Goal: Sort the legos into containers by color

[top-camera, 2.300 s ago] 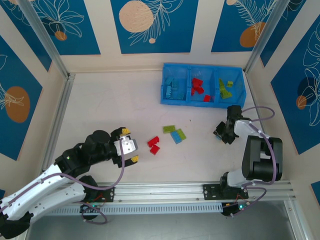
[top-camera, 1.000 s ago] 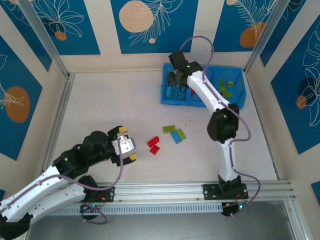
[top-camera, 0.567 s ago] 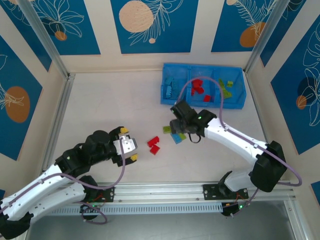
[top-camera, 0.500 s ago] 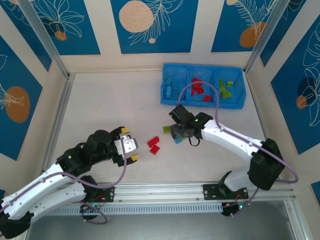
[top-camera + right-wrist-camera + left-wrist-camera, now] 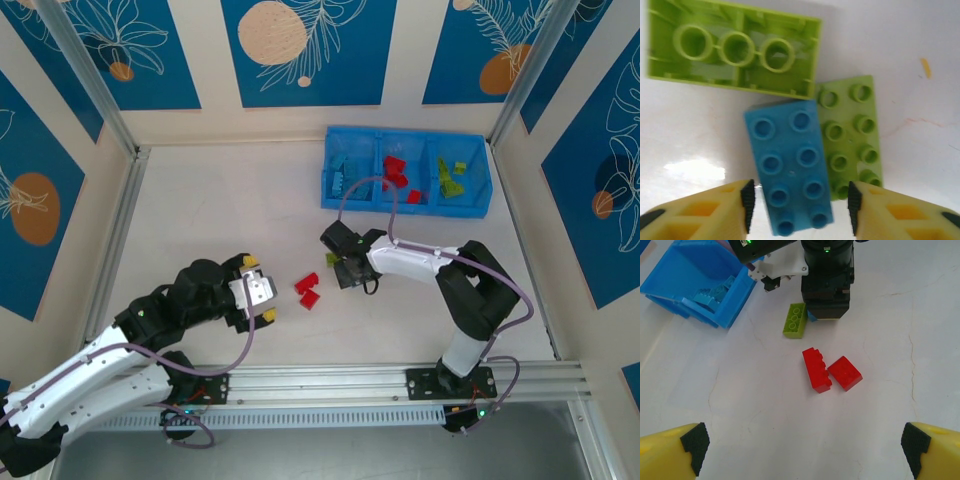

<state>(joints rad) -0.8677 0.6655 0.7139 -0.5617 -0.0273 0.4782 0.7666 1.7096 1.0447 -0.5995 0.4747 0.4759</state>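
Note:
A light blue lego (image 5: 790, 165) lies studs up on the table between my right gripper's (image 5: 799, 205) fingers, which stand open and a little wider than it. A lime green lego (image 5: 850, 135) lies against its right side, partly under the right finger (image 5: 890, 215). Another green lego (image 5: 735, 52) lies upside down just beyond. From above, the right gripper (image 5: 347, 268) covers this cluster. Two red legos (image 5: 816, 370) (image 5: 845, 373) lie side by side ahead of my open left gripper (image 5: 802, 455). The blue containers (image 5: 330, 192) at the back hold sorted blue, red and green bricks.
The right arm's forearm (image 5: 415, 260) stretches low across the table from the right. The left arm (image 5: 190, 300) rests at the front left. An aluminium rail (image 5: 400, 375) runs along the near edge, and walls close in the sides and back.
The right arm has swung from the blue compartment down to the bricks in mid-table, and its jaws have widened around the blue one. The left arm has stayed put.

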